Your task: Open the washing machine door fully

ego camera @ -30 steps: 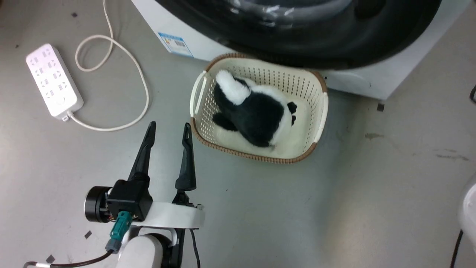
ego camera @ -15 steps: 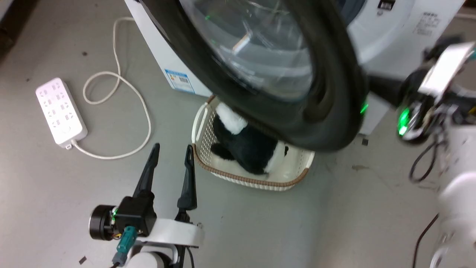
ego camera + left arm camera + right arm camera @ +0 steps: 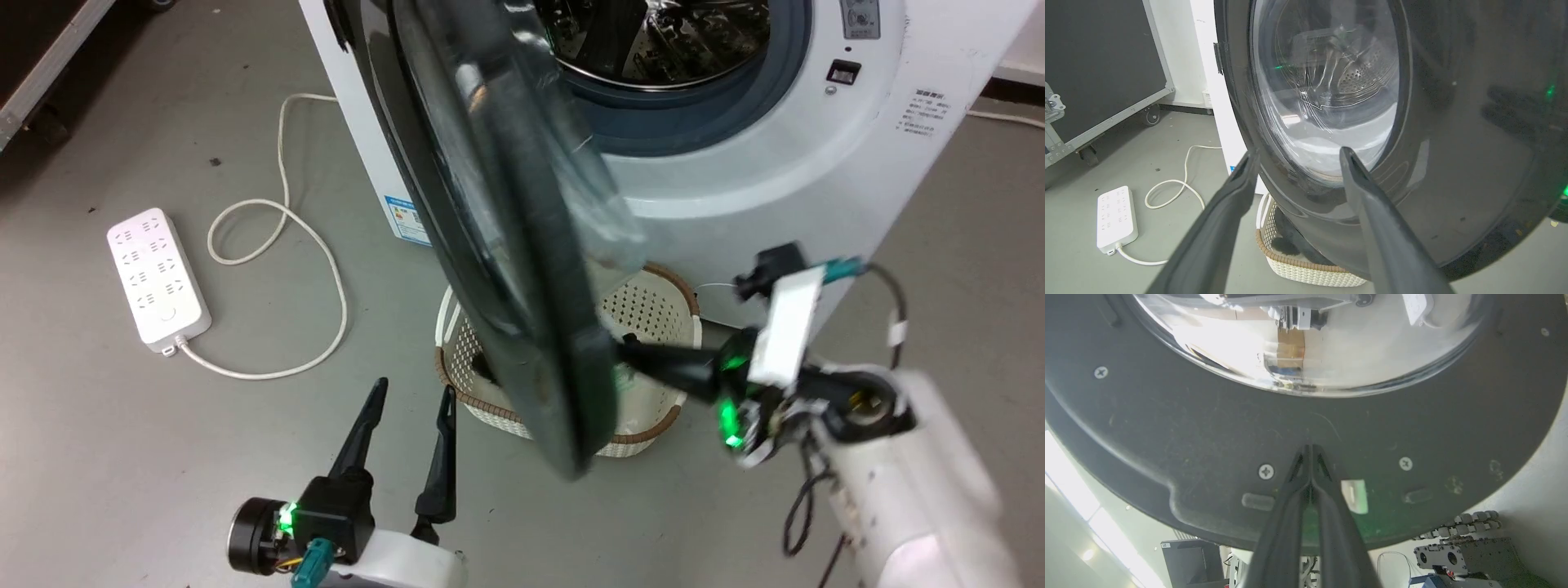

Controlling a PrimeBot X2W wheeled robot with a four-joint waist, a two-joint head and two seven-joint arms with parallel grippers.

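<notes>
The washing machine door (image 3: 506,245) has swung out — broad-on to the head camera half a second ago, now nearly edge-on above the basket (image 3: 653,302) on the floor, leaving the drum of the washing machine (image 3: 816,188) uncovered. The right end effector (image 3: 1309,448), fingers pressed together, pushes its inner face; the left end effector (image 3: 415,390) waits spread. More swing probably remains.

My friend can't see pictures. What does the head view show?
The washing machine door stands partly open, with the shut right gripper reaching its inner side. A cream basket sits below it; the open left gripper hovers nearby.
</notes>
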